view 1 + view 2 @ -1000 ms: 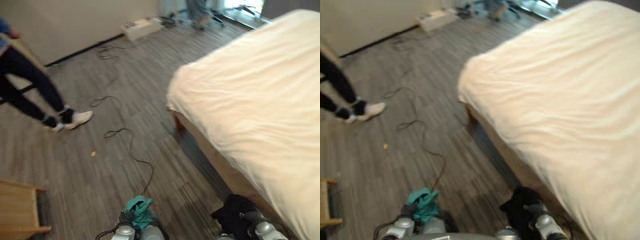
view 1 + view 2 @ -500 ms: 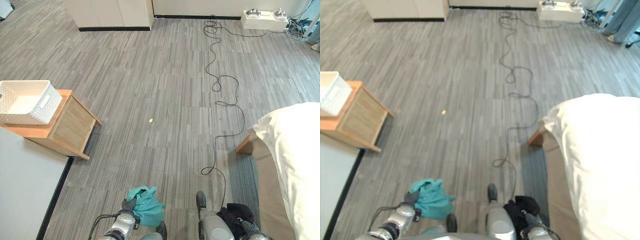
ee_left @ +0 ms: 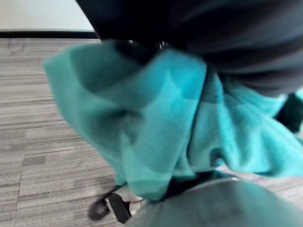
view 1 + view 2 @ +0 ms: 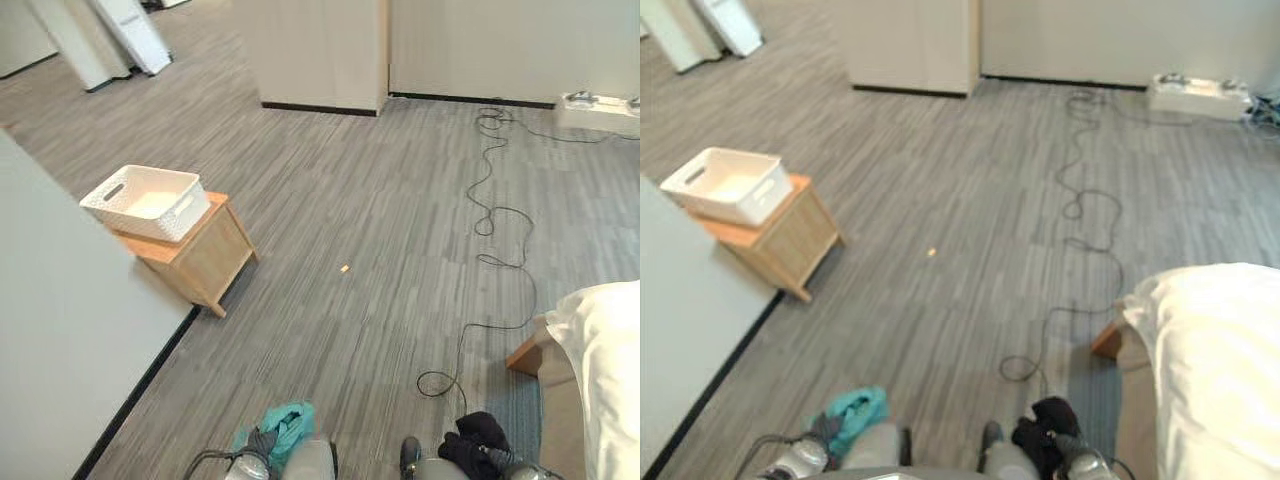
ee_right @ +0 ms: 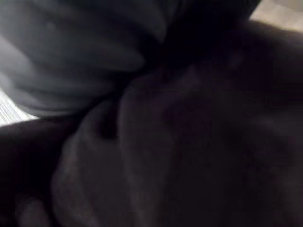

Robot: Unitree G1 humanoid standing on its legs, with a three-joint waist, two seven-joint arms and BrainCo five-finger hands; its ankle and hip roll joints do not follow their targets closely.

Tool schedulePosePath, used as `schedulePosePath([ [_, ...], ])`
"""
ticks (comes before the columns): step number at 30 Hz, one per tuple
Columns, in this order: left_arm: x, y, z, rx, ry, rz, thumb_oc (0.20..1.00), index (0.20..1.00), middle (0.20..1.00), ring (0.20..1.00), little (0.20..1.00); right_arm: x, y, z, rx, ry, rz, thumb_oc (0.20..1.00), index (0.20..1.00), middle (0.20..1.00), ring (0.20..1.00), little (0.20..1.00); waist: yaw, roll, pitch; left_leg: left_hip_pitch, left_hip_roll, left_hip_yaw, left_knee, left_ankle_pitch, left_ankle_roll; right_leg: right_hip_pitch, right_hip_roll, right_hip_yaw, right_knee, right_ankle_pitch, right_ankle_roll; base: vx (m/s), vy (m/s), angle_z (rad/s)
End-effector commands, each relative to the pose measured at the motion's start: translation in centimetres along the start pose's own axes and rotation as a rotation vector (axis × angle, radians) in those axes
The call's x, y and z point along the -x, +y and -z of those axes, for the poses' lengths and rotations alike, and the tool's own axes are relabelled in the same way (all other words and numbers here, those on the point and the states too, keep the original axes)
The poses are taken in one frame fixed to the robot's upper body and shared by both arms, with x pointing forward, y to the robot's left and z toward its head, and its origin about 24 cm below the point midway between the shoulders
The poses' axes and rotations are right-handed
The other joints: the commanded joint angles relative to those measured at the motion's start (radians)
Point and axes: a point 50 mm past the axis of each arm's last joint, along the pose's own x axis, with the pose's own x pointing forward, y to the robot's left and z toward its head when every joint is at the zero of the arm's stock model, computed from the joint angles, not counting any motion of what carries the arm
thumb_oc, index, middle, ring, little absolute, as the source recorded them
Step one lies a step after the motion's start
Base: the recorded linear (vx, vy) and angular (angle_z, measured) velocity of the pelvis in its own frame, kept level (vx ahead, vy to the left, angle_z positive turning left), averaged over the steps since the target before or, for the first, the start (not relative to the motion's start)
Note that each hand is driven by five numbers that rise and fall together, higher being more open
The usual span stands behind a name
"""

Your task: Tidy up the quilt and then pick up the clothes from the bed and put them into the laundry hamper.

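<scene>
- A teal garment (image 4: 287, 427) is bunched at the robot's left hand (image 4: 262, 443), low in the eye views; in the left wrist view the same teal cloth (image 3: 165, 118) is seen draped in folds just under the dark ribbed cover.
- The left hand's fingers are closed round the cloth.
- A black garment (image 4: 478, 437) is bundled at the right hand (image 4: 1068, 447), low and to the right; in the right wrist view the dark cloth (image 5: 189, 151) is pressed close against the camera.
- The right hand's fingers are nearly closed on the black cloth.
- Both garments are held off the grey striped floor (image 4: 380, 230), well apart from the hamper.
- A white laundry hamper (image 4: 146, 201), with perforated walls and a cut-out handle, is seen standing on a small wooden cabinet (image 4: 201, 258) to the robot's left, beside a pale wall panel (image 4: 70, 340).
- The corner of the bed, covered by a cream quilt (image 4: 1220, 350), is seen at the right, with a wooden bed leg (image 4: 524, 353) under it.
- A thin black cord (image 4: 490, 215) is laid in loops across the floor towards a white box by the far wall.
- A small yellow scrap (image 4: 344, 268) is seen on the floor between the cabinet and the cord.
</scene>
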Motion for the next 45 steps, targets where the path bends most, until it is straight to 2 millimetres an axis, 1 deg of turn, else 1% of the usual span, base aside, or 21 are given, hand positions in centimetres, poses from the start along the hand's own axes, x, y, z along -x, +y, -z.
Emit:
schedulePosePath([
  [1, -0.1, 0.0, -2.1, 0.014, -0.091, -0.009, 0.2, 0.2, 0.2, 0.2, 0.2, 0.1, -0.7, 0.4, -0.039, -0.016, 0.013, 0.2, 0.2, 0.2, 0.2, 0.2, 0.011, 0.01, 0.023, -0.05, -0.021, 0.047, -0.354, 0.144, 0.041, 0.334, 0.012, -0.022, -0.108, -0.178, 0.078, 0.5, 0.213, -0.28],
  [6, 0.0, 0.2, 0.3, 0.062, 0.003, -0.004, 0.2, 0.2, 0.2, 0.2, 0.2, 0.3, 0.8, 2.2, -0.013, 0.059, -0.027, 0.2, 0.2, 0.2, 0.2, 0.2, 0.036, -0.049, -0.037, -0.012, -0.074, 0.052, -0.461, 0.175, 0.091, 0.367, -0.009, -0.031, 0.012, -0.207, 0.115, 0.54, 0.163, 0.14],
  [7, -0.1, 0.7, 0.6, -0.013, 0.018, 0.002, 0.2, 0.2, 0.2, 0.2, 0.2, 0.1, 0.6, 1.0, -0.028, 0.024, -0.023, 0.2, 0.2, 0.2, 0.2, 0.2, 0.037, -0.072, -0.038, 0.036, -0.092, 0.062, -0.477, 0.138, 0.118, 0.3, -0.014, -0.025, 0.21, -0.113, 0.174, 0.44, 0.158, 0.09],
  [8, -0.1, 0.7, 0.6, -0.013, 0.017, 0.002, 0.2, 0.2, 0.2, 0.2, 0.2, 0.1, 0.6, 0.9, -0.028, 0.023, -0.022, 0.2, 0.2, 0.2, 0.2, 0.2, 0.039, -0.07, -0.04, 0.033, -0.089, 0.063, -0.477, 0.139, 0.118, 0.296, -0.011, -0.023, 0.209, -0.111, 0.173, 0.42, 0.211, 0.01],
  [10, -0.1, 1.3, 0.6, -0.086, 0.019, 0.01, 0.2, 0.2, 0.2, 0.2, 0.2, -0.1, -0.3, -1.2, -0.027, -0.039, -0.01, 0.2, 0.2, 0.2, 0.2, 0.2, 0.012, -0.064, -0.011, 0.109, -0.088, 0.075, -0.494, 0.108, 0.144, 0.18, -0.038, -0.026, 0.452, 0.061, 0.222, 0.38, 0.236, -0.31],
  [11, -0.2, 1.9, 0.3, -0.139, 0.013, 0.006, 0.2, 0.2, 0.2, 0.2, 0.2, -0.2, -0.9, -3.1, -0.026, -0.096, 0.005, 0.2, 0.2, 0.2, 0.2, 0.2, -0.013, -0.02, 0.018, 0.207, -0.059, 0.074, -0.544, 0.093, 0.158, 0.035, -0.044, -0.053, 0.637, 0.078, 0.212, 0.39, 0.224, -0.28],
  [13, -0.3, 2.2, -0.2, -0.159, -0.002, -0.001, 0.2, 0.2, 0.2, 0.2, 0.2, -0.2, -1.0, -3.7, -0.024, -0.117, 0.009, 0.2, 0.2, 0.2, 0.2, 0.2, -0.028, -0.003, 0.034, 0.246, -0.053, 0.062, -0.559, 0.083, 0.157, -0.028, -0.035, -0.065, 0.667, 0.023, 0.196, 0.45, 0.152, 0.04],
  [15, -0.5, 2.5, -2.3, -0.189, -0.063, -0.019, 0.2, 0.2, 0.2, 0.2, 0.2, -0.1, -1.4, -4.8, -0.041, -0.165, 0.025, 0.2, 0.2, 0.2, 0.2, 0.2, -0.067, 0.006, 0.072, 0.332, -0.064, 0.009, -0.565, 0.037, 0.141, -0.116, 0.001, -0.06, 0.455, -0.046, 0.172, 0.67, 0.053, 0.34],
  [17, -0.6, 2.6, -4.3, -0.212, -0.122, -0.031, 0.2, 0.2, 0.2, 0.2, 0.2, -0.1, -2.1, -4.8, -0.085, -0.167, 0.073, 0.2, 0.2, 0.2, 0.2, 0.2, -0.106, 0.0, 0.075, 0.39, -0.07, -0.042, -0.565, -0.034, 0.103, -0.143, -0.041, 0.031, 0.026, 0.012, 0.189, 0.66, -0.077, 0.52],
  [19, -0.6, 2.8, -4.5, -0.212, -0.126, -0.057, 0.2, 0.2, 0.2, 0.2, 0.2, -0.1, -1.7, -4.4, -0.113, -0.163, 0.08, 0.2, 0.2, 0.2, 0.2, 0.2, -0.138, 0.01, 0.069, 0.456, -0.057, -0.058, -0.565, -0.086, 0.084, -0.19, -0.054, 0.115, -0.053, 0.082, 0.229, 0.62, -0.043, 1.13],
  [23, -0.5, 2.1, -3.6, -0.186, -0.105, -0.05, 0.2, 0.2, 0.2, 0.2, 0.2, -0.1, -1.5, -2.6, -0.068, -0.111, 0.08, 0.2, 0.2, 0.2, 0.2, 0.2, -0.144, 0.009, 0.038, 0.534, -0.042, -0.082, -0.508, -0.135, 0.078, -0.15, -0.049, 0.11, -0.014, 0.104, 0.216, 0.59, -0.136, 0.74],
  [24, -0.5, 1.9, -3.0, -0.17, -0.089, -0.049, 0.2, 0.2, 0.2, 0.2, 0.2, -0.1, -1.7, -2.2, -0.038, -0.098, 0.078, 0.2, 0.2, 0.2, 0.2, 0.2, -0.149, 0.022, 0.03, 0.524, -0.016, -0.093, -0.418, -0.101, 0.061, -0.131, -0.028, 0.101, 0.012, 0.096, 0.194, 0.76, -0.369, 0.62],
  [26, -0.4, 1.9, -1.6, -0.136, -0.054, -0.05, 0.2, 0.2, 0.2, 0.2, 0.2, -0.1, -2.6, -0.8, 0.01, -0.052, 0.097, 0.2, 0.2, 0.2, 0.2, 0.2, -0.107, 0.013, 0.058, 0.309, 0.04, -0.108, 0.054, 0.101, 0.047, -0.029, -0.028, 0.028, 0.035, 0.049, 0.105, 0.48, -0.359, 0.8],
  [30, -0.4, 2.8, -2.2, -0.105, -0.068, -0.103, 0.2, 0.2, 0.2, 0.2, 0.2, -0.2, -3.9, -1.8, -0.006, -0.071, 0.132, 0.2, 0.2, 0.2, 0.2, 0.2, -0.05, -0.033, 0.101, 0.1, 0.065, -0.044, 0.251, 0.078, 0.077, 0.067, -0.054, -0.032, -0.009, 0.0, 0.074, 0.31, -0.248, 0.34],
  [32, -0.4, 2.7, -2.6, -0.08, -0.081, -0.113, 0.2, 0.2, 0.2, 0.2, 0.2, -0.3, -3.9, -2.1, 0.001, -0.073, 0.127, 0.2, 0.2, 0.2, 0.2, 0.2, -0.013, -0.035, 0.099, 0.01, 0.041, 0.003, 0.181, 0.047, 0.062, 0.144, -0.063, -0.059, -0.06, -0.032, 0.087, 0.65, -0.037, 0.4],
  [33, -0.4, 2.3, -2.1, -0.065, -0.073, -0.095, 0.2, 0.2, 0.2, 0.2, 0.2, -0.3, -3.8, -2.0, 0.002, -0.073, 0.121, 0.2, 0.2, 0.2, 0.2, 0.2, 0.01, -0.022, 0.079, 0.003, 0.0, 0.074, -0.066, 0.029, 0.078, 0.21, -0.055, -0.074, -0.096, -0.059, 0.111, 0.78, 0.114, 0.32],
  [35, -0.3, 2.0, -1.9, -0.065, -0.067, -0.085, 0.2, 0.2, 0.2, 0.2, 0.2, -0.3, -3.8, -1.9, -0.004, -0.068, 0.118, 0.2, 0.2, 0.2, 0.2, 0.2, 0.019, -0.018, 0.069, 0.012, -0.012, 0.121, -0.177, 0.043, 0.08, 0.24, -0.058, -0.086, -0.107, -0.073, 0.121, 0.6, 0.12, 0.17],
  [36, -0.3, 1.8, -1.3, -0.08, -0.048, -0.071, 0.2, 0.2, 0.2, 0.2, 0.2, -0.3, -3.9, -2.0, -0.034, -0.072, 0.127, 0.2, 0.2, 0.2, 0.2, 0.2, 0.02, 0.001, 0.049, 0.008, 0.018, 0.267, -0.33, 0.095, 0.05, 0.299, -0.038, -0.116, -0.108, -0.128, 0.132, 0.45, 0.084, 0.21],
  [39, -0.2, 1.7, -0.1, -0.094, 0.002, -0.064, 0.2, 0.2, 0.2, 0.2, 0.2, -0.3, -3.7, -1.8, -0.046, -0.063, 0.116, 0.2, 0.2, 0.2, 0.2, 0.2, 0.015, -0.012, 0.027, 0.066, 0.006, 0.307, -0.397, 0.077, 0.063, 0.333, -0.038, -0.124, -0.108, -0.146, 0.147, 0.53, 0.09, 0.34],
  [41, -0.2, 2.1, 0.5, -0.082, 0.036, -0.073, 0.2, 0.2, 0.2, 0.2, 0.2, -0.3, -2.3, -1.8, -0.056, -0.054, 0.085, 0.2, 0.2, 0.2, 0.2, 0.2, 0.025, -0.065, 0.031, 0.087, -0.049, 0.27, -0.336, -0.01, 0.15, 0.262, -0.062, -0.141, 0.229, -0.11, 0.214, 0.68, 0.171, 0.29],
  [45, -0.3, 2.8, 0.1, -0.102, 0.026, -0.089, 0.2, 0.2, 0.2, 0.2, 0.2, -0.2, -1.7, -2.7, -0.049, -0.085, 0.064, 0.2, 0.2, 0.2, 0.2, 0.2, -0.005, -0.047, 0.074, 0.191, -0.063, 0.239, -0.36, -0.054, 0.189, 0.063, -0.099, -0.105, 0.593, 0.011, 0.259, 0.45, 0.131, 0.33],
])
